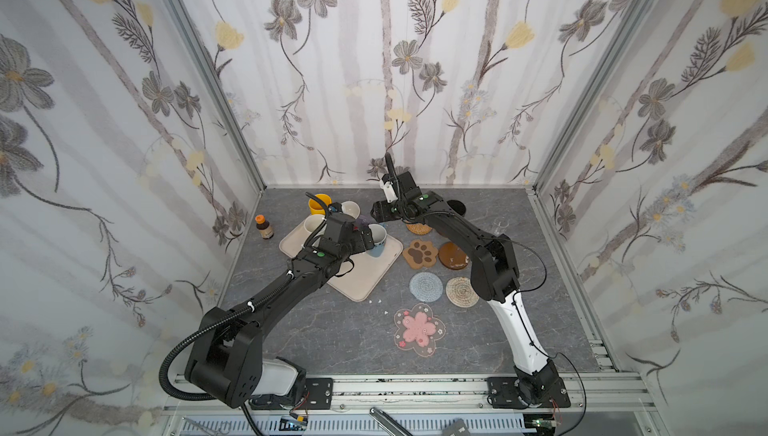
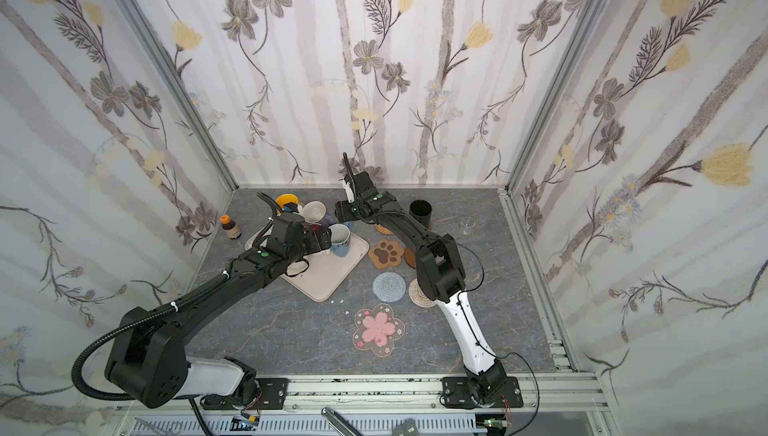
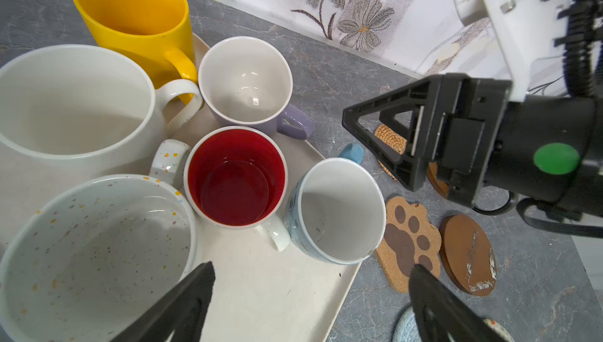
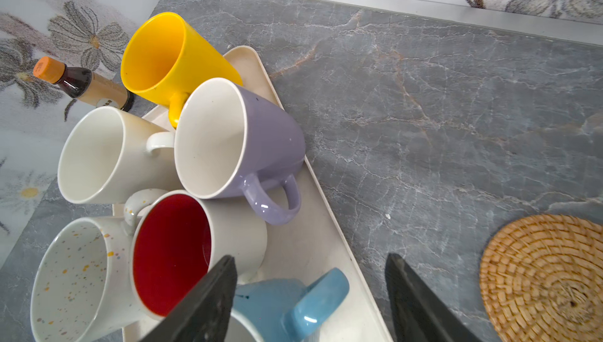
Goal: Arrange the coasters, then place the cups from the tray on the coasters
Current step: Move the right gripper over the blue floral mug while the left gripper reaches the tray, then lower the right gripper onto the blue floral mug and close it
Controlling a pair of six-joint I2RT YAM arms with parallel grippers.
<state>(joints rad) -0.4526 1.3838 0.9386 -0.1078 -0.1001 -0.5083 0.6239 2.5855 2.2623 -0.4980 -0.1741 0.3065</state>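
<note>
The beige tray (image 1: 357,284) carries several cups: yellow (image 3: 130,14), plain cream (image 3: 75,102), lavender (image 3: 244,79), white with red inside (image 3: 236,177), blue (image 3: 339,210) and speckled cream (image 3: 98,242). A black cup (image 2: 420,211) stands off the tray, behind the right arm. To the right of the tray lie the coasters: rattan (image 1: 419,229), paw-print (image 1: 420,253), brown wooden (image 1: 452,255), grey-blue knitted (image 1: 426,286), beige braided (image 1: 460,291) and pink blossom (image 1: 419,328). My left gripper (image 3: 311,278) hangs open over bare tray beside the blue cup. My right gripper (image 4: 311,260) is open, with the blue cup's handle (image 4: 319,294) below and between its jaws, not touching.
An orange-capped brown bottle (image 1: 264,226) stands left of the tray near the wall. A small clear glass (image 1: 498,226) sits at the back right. The left wrist is over the middle of the tray, the right wrist just off the tray's back-right edge. Small white crumbs lie on the table near the tray's front corner.
</note>
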